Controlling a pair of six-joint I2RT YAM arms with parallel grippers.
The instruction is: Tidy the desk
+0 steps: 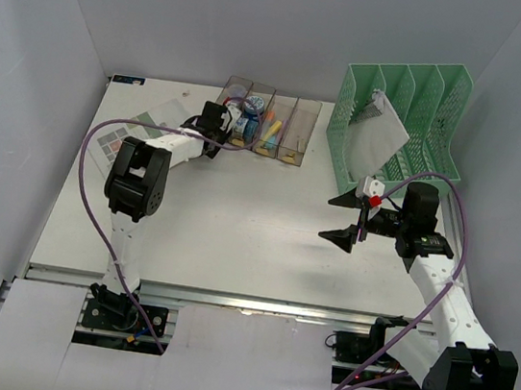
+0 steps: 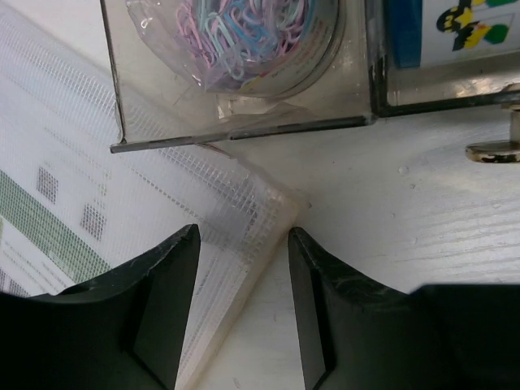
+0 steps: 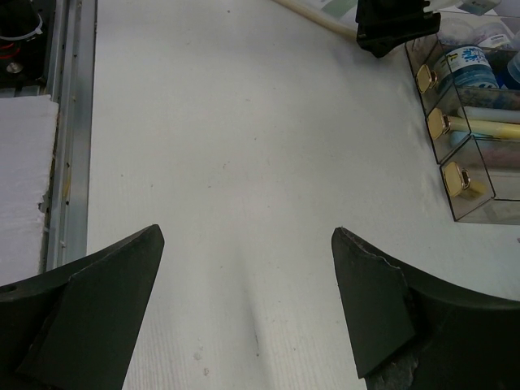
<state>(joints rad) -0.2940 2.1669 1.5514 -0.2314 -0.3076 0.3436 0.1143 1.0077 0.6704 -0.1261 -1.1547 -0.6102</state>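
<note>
I am reading the silver metal rail [image 1: 226, 299] along the near edge of the large flat white desk [image 1: 235, 240], which is filling most of the overhead view and carrying every item.

The right gripper [image 1: 340, 216] is hovering above bare desk surface right of centre. Its wrist view is showing the two dark fingers [image 3: 106, 301] spread wide and released, with nothing between them.

Farther back on the left, the left gripper [image 1: 218, 119] is sitting low beside the row of clear brownish plastic bins [image 1: 270, 124]. The overhead view is hiding its fingertips. The left wrist view is showing them parted, grasping nothing, with the corner of a flat translucent mesh document pouch [image 2: 122, 203] lying on the desk between them. That view is also resolving coloured paper clips in a round clear tub [image 2: 244, 32] inside the nearest bin. The right wrist view is showing brass-coloured knobs [image 3: 439, 123] on the bin fronts.

At the far right, the green mesh file rack [image 1: 402, 118] is standing upright and holding a white sheet [image 1: 384, 125] tilted in one slot.
</note>
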